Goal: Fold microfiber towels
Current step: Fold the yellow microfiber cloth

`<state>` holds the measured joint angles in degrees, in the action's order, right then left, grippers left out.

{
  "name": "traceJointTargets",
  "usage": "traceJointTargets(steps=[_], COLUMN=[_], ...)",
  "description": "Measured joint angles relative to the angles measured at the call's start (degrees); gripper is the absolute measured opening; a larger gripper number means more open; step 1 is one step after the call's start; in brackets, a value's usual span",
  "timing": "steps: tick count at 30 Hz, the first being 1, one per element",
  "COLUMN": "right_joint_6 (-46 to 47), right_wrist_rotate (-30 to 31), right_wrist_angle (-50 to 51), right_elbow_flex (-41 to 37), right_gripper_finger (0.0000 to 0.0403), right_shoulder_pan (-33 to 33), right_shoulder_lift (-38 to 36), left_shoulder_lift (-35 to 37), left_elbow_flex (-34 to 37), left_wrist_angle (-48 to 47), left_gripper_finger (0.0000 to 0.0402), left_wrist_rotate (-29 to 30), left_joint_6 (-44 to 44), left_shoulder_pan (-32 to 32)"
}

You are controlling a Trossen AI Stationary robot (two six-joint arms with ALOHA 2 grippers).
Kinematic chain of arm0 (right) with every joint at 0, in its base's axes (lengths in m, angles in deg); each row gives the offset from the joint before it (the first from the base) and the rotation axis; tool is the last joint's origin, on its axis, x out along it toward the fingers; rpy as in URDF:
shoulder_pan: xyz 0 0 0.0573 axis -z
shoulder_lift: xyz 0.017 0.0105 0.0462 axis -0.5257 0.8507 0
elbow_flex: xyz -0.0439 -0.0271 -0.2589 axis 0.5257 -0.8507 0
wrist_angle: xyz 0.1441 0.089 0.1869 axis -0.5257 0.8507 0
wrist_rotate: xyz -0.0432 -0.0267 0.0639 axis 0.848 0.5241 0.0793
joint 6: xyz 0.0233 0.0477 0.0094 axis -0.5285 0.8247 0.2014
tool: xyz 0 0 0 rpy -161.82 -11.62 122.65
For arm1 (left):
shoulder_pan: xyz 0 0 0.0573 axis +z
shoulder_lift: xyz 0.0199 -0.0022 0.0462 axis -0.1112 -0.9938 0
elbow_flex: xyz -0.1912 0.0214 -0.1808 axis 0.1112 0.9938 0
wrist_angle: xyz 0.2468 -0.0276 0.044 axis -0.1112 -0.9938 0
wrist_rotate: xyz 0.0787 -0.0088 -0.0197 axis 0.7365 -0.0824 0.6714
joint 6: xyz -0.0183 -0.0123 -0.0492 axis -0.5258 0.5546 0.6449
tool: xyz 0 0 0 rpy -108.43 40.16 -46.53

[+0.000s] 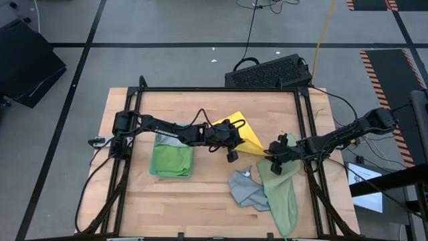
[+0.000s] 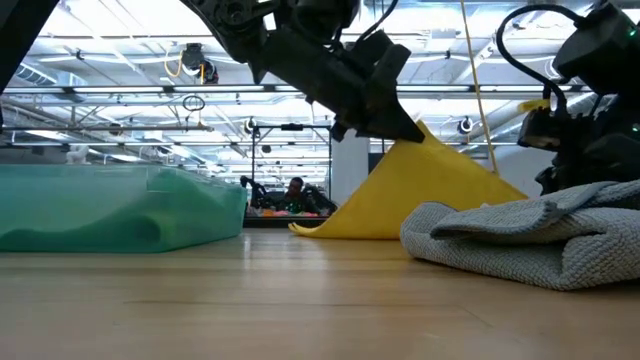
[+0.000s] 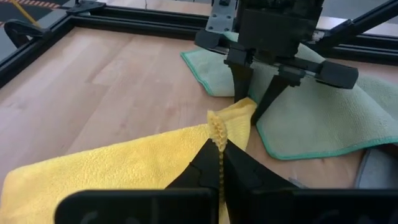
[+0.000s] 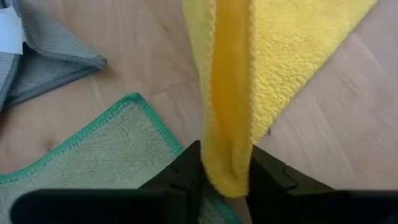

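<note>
The left arm holds your yellow towel (image 1: 249,132) over the wooden worktop (image 1: 200,194).
Left fingers (image 3: 211,163) pinch its corner; right fingers (image 4: 264,171) are closing on its fold; a hall with ceiling lights (image 2: 120,90) lies behind.

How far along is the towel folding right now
Done: a folded bright green stack sits on the table's left. In hand: the yellow towel, pinched by the left gripper, with the right gripper closing on another edge. Left: the grey towel and pale sage towel lie unfolded.

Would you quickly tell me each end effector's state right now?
Left end effector: shut on the yellow towel.
Right end effector: closing on the yellow towel's other corner.
</note>
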<state>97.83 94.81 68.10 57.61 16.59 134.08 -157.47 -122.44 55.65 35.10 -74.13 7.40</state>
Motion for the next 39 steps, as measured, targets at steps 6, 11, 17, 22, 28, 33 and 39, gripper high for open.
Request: traceJointTargets(steps=[6,11,17,22,28,33,39], right_joint_6=[1.3,2.1,6.6,11.6,15.1,22.6,27.5], right_wrist_rotate=[-0.9,-5.1,-8.6,-12.6,-22.1,-31.0,-31.8], right_wrist_angle=[0.1,0.3,4.1,13.9,17.9,17.8,17.1], right_elbow_flex=[0.0,2.0,6.5,13.8,20.9,23.3,23.3], right_gripper_finger=[0.0046,0.0005,0.0006,0.0003,0.0002,0.0001,0.0001], right_shoulder_pan=[0.0,0.0,0.0,0.3,0.1,0.1,3.3], right_shoulder_lift=[-0.4,-1.5,-2.6,-3.1,-3.1,-3.1,-2.0], left_shoulder_lift=[0.0,1.1,5.5,7.4,7.5,9.4,9.0], left_elbow_flex=[0.0,0.2,0.1,0.1,0.1,0.1,0.2], left_wrist_angle=[-2.0,-5.4,-11.2,-16.8,-17.7,-17.0,-19.3], left_gripper_finger=[0.0006,0.0003,0.0004,0.0004,0.0003,0.0003,0.0002], left_wrist_rotate=[0.0,-2.2,-2.4,-0.8,1.1,4.5,9.5], left_joint_6=[0.0,0.1,-0.7,0.3,5.7,12.4,17.2], left_shoulder_pan=[0.0,0.0,-0.1,-1.1,-3.9,-6.2,-8.2])
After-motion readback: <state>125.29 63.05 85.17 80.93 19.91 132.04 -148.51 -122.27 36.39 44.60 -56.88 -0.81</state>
